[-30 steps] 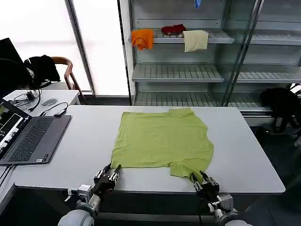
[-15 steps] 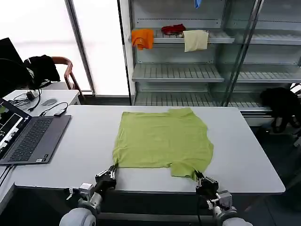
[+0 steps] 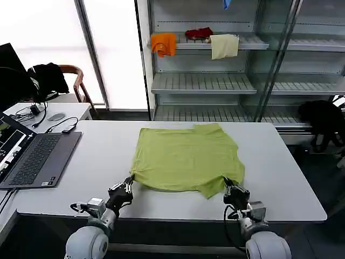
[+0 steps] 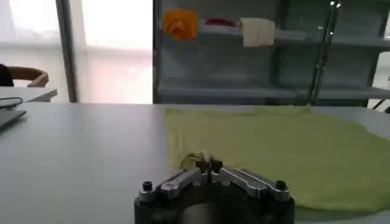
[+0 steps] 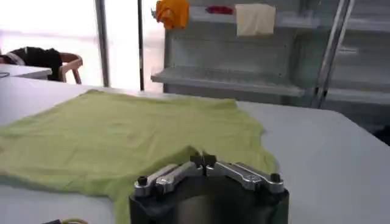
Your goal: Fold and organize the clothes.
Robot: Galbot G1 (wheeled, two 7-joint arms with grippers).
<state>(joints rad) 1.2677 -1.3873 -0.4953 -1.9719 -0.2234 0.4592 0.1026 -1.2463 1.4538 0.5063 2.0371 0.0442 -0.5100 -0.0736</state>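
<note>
Lime T-shirt (image 3: 186, 156) lay flat mid-table (image 3: 102, 162), print not visible. Left gripper (image 3: 127, 184) was clenched on the near-left hem corner, right gripper (image 3: 227, 184) clenched on the near-right sleeve corner. Advice: lift both corners evenly, carry them straight toward the far side edge, keep cloth taut to avoid skew.

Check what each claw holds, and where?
Left claw pinches the T-shirt at its near left hem corner; right claw pinches its near right sleeve.
</note>
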